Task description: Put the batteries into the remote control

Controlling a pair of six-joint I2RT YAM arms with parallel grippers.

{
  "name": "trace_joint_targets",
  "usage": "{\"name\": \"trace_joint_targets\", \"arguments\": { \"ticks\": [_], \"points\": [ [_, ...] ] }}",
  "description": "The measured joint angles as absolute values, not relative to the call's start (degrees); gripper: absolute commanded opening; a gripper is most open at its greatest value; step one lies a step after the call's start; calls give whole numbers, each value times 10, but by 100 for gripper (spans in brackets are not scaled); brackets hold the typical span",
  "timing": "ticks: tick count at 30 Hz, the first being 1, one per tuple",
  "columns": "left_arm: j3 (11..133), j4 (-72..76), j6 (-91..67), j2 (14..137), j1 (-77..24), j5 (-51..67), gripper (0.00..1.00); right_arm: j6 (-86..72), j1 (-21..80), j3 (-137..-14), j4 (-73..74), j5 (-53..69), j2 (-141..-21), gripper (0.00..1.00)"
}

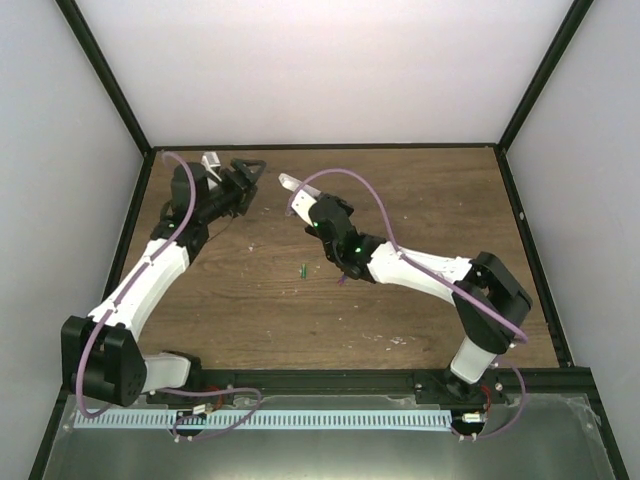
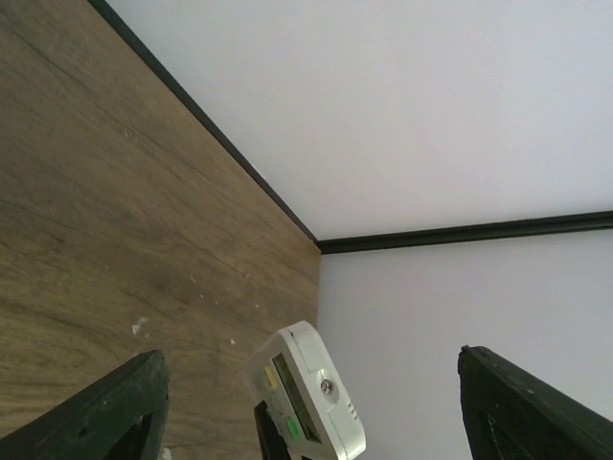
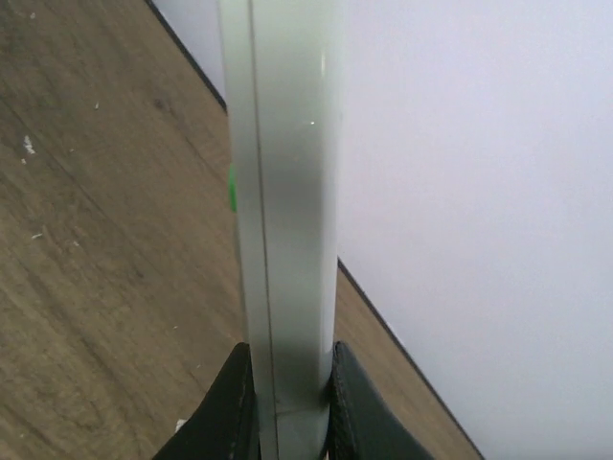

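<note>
The remote control (image 1: 292,186), a slim white bar, is held off the table by my right gripper (image 1: 314,210), which is shut on its lower end. In the right wrist view the remote (image 3: 284,192) stands up between the two dark fingers (image 3: 226,407). My left gripper (image 1: 256,182) is wide open and empty, facing the remote's free end from the left. In the left wrist view the remote (image 2: 308,388) shows its yellow patch and a green button between my spread fingers (image 2: 120,412). A green battery (image 1: 304,268) lies on the table. I cannot make out the purple battery for sure.
A small white squarish piece (image 1: 210,160) is part of the left arm, at its wrist. Black frame rails (image 1: 320,147) and white walls border the wooden table (image 1: 250,300). A purple cable (image 1: 375,200) loops over the right arm.
</note>
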State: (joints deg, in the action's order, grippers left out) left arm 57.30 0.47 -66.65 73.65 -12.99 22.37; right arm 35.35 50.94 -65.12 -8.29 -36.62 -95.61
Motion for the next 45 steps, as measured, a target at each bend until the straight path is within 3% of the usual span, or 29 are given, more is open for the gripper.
{"name": "trace_joint_targets", "arguments": {
  "ticks": [12,25,38,45],
  "points": [
    [539,55,-743,748,-165,218,80,445,537,-618,-203,-391,-956,1],
    [539,62,-750,749,-173,210,57,513,540,-617,-250,-396,-982,1],
    [539,68,-754,775,-177,215,46,592,546,-595,-349,-412,-1000,1],
    [539,68,-760,778,-178,217,33,633,549,-581,-392,-418,-1011,1]
  ]
}}
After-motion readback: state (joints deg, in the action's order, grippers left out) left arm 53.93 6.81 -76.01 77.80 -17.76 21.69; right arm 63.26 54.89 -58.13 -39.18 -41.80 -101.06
